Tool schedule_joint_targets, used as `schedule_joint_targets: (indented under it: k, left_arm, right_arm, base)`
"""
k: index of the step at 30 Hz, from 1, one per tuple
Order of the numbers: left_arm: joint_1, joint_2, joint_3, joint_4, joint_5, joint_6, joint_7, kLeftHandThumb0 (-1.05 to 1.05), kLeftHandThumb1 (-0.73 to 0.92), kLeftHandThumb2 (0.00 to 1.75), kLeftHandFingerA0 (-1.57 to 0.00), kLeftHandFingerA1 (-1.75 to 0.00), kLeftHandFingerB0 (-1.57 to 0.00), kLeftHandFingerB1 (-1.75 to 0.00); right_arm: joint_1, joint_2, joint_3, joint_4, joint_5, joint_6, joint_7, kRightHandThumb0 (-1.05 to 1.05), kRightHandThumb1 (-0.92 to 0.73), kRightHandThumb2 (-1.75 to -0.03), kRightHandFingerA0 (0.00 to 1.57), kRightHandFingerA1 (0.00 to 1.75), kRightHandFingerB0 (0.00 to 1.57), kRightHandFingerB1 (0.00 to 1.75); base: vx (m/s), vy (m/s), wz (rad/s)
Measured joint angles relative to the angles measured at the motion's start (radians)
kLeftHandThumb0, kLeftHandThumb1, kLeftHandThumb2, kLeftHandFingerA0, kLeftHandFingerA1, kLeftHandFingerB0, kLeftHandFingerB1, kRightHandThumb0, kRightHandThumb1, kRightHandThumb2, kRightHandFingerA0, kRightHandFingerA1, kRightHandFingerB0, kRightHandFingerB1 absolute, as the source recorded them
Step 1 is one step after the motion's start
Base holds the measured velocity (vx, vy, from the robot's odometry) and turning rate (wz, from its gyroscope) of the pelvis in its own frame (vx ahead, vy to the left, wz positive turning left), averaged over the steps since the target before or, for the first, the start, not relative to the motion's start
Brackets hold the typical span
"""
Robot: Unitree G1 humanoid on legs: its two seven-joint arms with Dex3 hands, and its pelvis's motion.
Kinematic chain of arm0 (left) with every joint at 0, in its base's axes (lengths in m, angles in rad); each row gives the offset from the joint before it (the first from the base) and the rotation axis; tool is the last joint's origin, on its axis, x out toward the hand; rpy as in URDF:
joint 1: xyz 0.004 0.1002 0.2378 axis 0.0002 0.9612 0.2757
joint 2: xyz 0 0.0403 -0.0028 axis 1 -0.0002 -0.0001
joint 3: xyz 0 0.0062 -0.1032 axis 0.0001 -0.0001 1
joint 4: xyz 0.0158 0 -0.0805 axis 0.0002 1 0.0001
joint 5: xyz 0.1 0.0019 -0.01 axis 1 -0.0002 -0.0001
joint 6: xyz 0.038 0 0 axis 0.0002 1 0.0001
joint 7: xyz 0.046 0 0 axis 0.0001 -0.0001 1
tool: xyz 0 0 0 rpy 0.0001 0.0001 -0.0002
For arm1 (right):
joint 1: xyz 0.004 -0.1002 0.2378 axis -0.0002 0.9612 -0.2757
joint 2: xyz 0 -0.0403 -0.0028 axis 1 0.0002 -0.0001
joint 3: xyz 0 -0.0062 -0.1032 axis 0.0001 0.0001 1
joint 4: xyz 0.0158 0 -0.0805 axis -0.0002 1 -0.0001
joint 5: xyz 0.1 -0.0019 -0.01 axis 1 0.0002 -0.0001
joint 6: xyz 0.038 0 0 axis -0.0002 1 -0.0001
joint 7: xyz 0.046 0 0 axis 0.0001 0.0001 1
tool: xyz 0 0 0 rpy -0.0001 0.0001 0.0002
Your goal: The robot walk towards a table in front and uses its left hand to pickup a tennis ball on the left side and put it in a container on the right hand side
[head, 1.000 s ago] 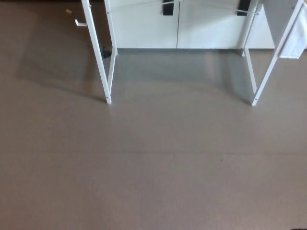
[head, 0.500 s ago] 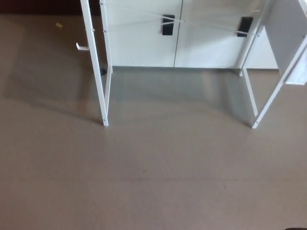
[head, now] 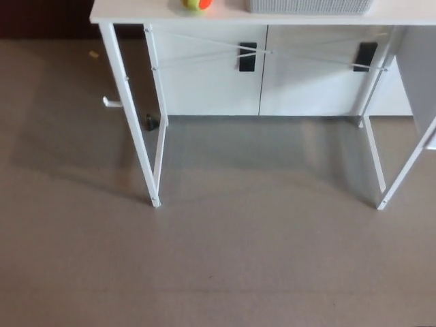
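A white table (head: 136, 13) stands ahead at the top of the head view, its top only partly in the picture. On its left part lies a yellow and orange tennis ball (head: 197, 4), cut off by the frame's upper edge. To the right of the ball sits a grey container (head: 310, 6), of which only the lower rim shows. Neither of my hands appears in the picture.
Brown floor (head: 218, 259) stretches between me and the table. The table's thin white legs (head: 133, 116) reach the floor at left and right. White cabinets (head: 272, 75) with black handles stand behind the table. A small white object (head: 111, 103) sticks out left of the leg.
The whole picture has shifted downward as the camera moved, bringing the tabletop, ball and container into view at the top.
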Motion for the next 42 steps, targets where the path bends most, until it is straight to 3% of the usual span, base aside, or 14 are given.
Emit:
schedule_joint_targets:
  k: [4, 5, 6, 12, 13, 16, 22, 23, 41, 42]
  left_arm:
    - [0.013, 0.000, -0.001, 0.004, 0.000, 0.000, 0.000, -0.45, 0.48, 0.75, -0.56, -0.56, -0.32, -0.47]
    - [0.015, 0.000, -0.001, 0.004, 0.000, -0.001, 0.000, -0.42, 0.55, 0.56, -0.64, -0.47, -0.39, -0.37]
    - [0.027, -0.001, -0.002, 0.004, 0.001, -0.002, 0.000, -0.49, 0.47, 0.76, -0.56, -0.56, -0.32, -0.47]
    - [0.112, 0.004, -0.007, 0.000, 0.006, -0.042, 0.004, -0.47, 0.47, 0.75, -0.57, -0.56, -0.33, -0.47]
    - [0.117, 0.003, -0.008, 0.002, 0.006, -0.044, 0.004, -0.41, 0.56, 0.56, -0.65, -0.46, -0.39, -0.37]
    - [0.135, 0.003, -0.008, 0.014, 0.006, -0.058, 0.003, -0.41, 0.56, 0.56, -0.65, -0.46, -0.39, -0.37]
    - [0.172, 0.002, -0.010, 0.024, 0.006, -0.078, 0.002, -0.43, 0.56, 0.56, -0.63, -0.46, -0.39, -0.37]
    - [0.176, -0.002, -0.011, 0.025, 0.005, -0.080, 0.002, -0.49, 0.46, 0.76, -0.60, -0.58, -0.33, -0.47]
    - [0.141, 0.018, -0.018, 0.105, 0.010, -0.136, 0.022, -0.50, 0.46, 0.77, -0.59, -0.58, -0.33, -0.48]
    - [0.142, 0.020, -0.018, 0.101, 0.009, -0.140, 0.022, -0.43, 0.55, 0.56, -0.65, -0.47, -0.40, -0.37]
  right_arm:
    - [0.018, -0.001, 0.004, -0.003, -0.004, 0.001, -0.003, -0.55, -0.47, -0.82, 0.72, 0.59, 0.48, 0.52]
    - [0.021, -0.001, 0.005, -0.003, -0.004, 0.002, -0.003, -0.58, -0.46, -0.82, 0.72, 0.60, 0.47, 0.52]
    - [0.029, -0.001, 0.005, -0.003, -0.005, 0.000, -0.003, -0.58, -0.46, -0.83, 0.73, 0.61, 0.48, 0.53]
    - [0.081, 0.003, 0.017, 0.016, -0.010, -0.022, -0.003, -0.57, -0.47, -0.83, 0.72, 0.60, 0.47, 0.52]
    - [0.085, 0.003, 0.018, 0.016, -0.011, -0.023, -0.003, -0.56, -0.47, -0.83, 0.72, 0.60, 0.47, 0.52]
    - [0.101, 0.003, 0.025, 0.018, -0.017, -0.027, -0.007, -0.56, -0.47, -0.83, 0.72, 0.60, 0.47, 0.52]
    - [0.132, 0.002, 0.031, 0.014, -0.020, -0.032, -0.008, -0.56, -0.48, -0.84, 0.71, 0.60, 0.48, 0.52]
    - [0.133, 0.004, 0.032, 0.016, -0.020, -0.029, -0.009, -0.56, -0.47, -0.83, 0.73, 0.60, 0.47, 0.52]
    - [0.124, 0.003, 0.041, 0.017, -0.022, -0.038, -0.009, -0.56, -0.47, -0.83, 0.73, 0.60, 0.48, 0.53]
    - [0.123, 0.003, 0.040, 0.018, -0.022, -0.038, -0.009, -0.56, -0.47, -0.83, 0.72, 0.60, 0.49, 0.53]
  base:
    - [0.18, 0.060, -0.12]
    - [0.22, 0.180, -0.10]
    - [0.32, 0.202, 0.03]
    - [0.33, 0.192, -0.02]
    - [0.17, 0.083, 0.08]
    - [0.18, 0.037, 0.07]
    - [0.15, -0.053, 0.07]
    - [0.32, -0.066, -0.33]
    - [0.21, 0.076, -0.04]
    - [0.14, 0.113, 0.02]
